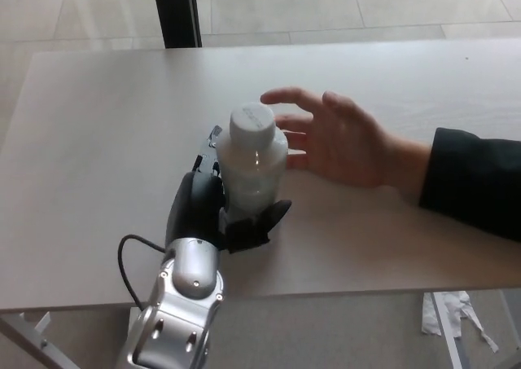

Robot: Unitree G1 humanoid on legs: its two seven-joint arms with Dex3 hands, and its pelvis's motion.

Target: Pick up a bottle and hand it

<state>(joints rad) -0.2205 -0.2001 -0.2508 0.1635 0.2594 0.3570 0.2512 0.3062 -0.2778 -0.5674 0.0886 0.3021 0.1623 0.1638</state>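
Bottle (254, 167) upright, clamped in left hand (213, 210); person's hand (338, 141) open just beside it. Hold firm, release only once they grip.

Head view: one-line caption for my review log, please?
Robot's left hand holds a clear white-capped bottle upright over the table, as a person's open hand reaches toward it.

Pale table (98, 141), tiled floor (326, 6) beyond.
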